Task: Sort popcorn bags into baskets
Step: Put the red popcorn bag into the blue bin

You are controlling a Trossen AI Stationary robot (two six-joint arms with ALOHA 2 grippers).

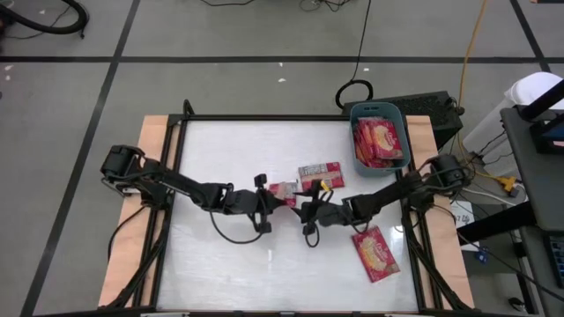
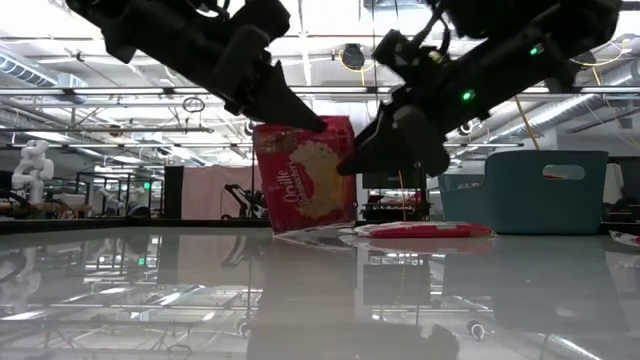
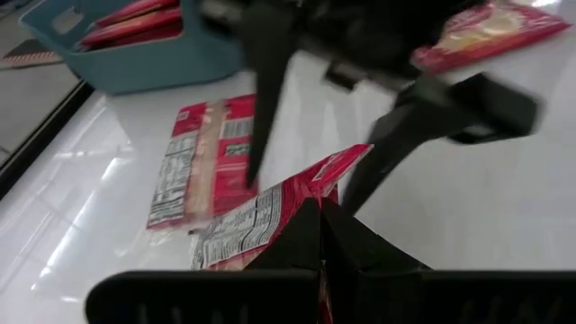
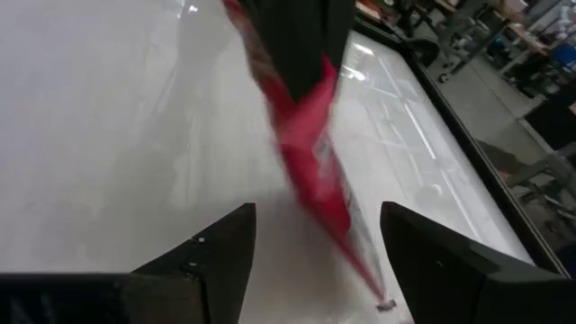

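My left gripper is shut on a red popcorn bag at the table's middle. The bag stands upright, picture face toward the low view and label print toward the left wrist view. My right gripper is open. Its fingers stand on either side of the bag's far upper corner; I cannot tell whether they touch it. A second bag lies flat, label up, just beyond. A third lies at the near right. The teal basket at the far right holds several bags. My left gripper pinches the bag's upper edge between its two shut fingers, near the corner toward the table's right. The fingers come slanting down from the table's left. The bag hangs upright below them, a little tilted, with its lower edge at the table top.
The basket stands at the table's far right corner on the white table top. A black frame rail runs round the white table top. Cables hang from both wrists near the table's middle.
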